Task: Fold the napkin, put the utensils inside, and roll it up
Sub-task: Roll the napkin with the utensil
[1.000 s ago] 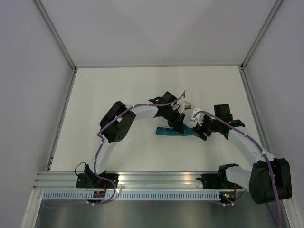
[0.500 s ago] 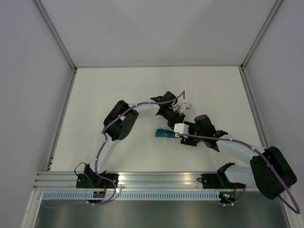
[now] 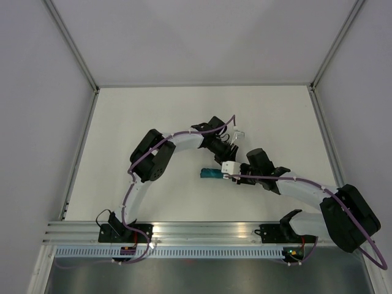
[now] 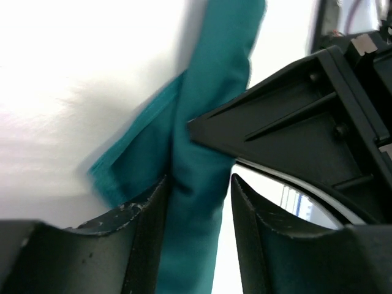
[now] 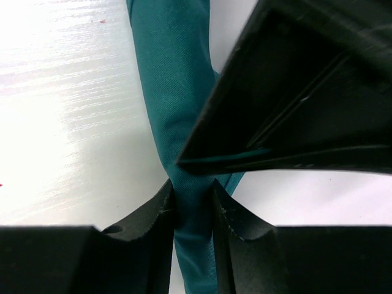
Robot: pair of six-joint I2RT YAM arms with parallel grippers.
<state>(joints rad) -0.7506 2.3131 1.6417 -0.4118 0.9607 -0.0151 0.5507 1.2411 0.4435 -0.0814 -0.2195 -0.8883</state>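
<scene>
Napkin (image 3: 211, 174) is a tight teal roll lying left-to-right near the middle of the tabletop (image 3: 153, 116), with only its left end poking out from under the arms. Left pincer (image 4: 197, 193) straddles it, jaws opening, loose around it. Right pincer (image 5: 191, 196) comes in from the right and is squeezed narrow on it. Both are at the same stretch, almost touching each other. Utensils I can't see; I'd guess they're inside. Any more rolling has to go across that long axis. White tabletop, pale walls on three sides.
</scene>
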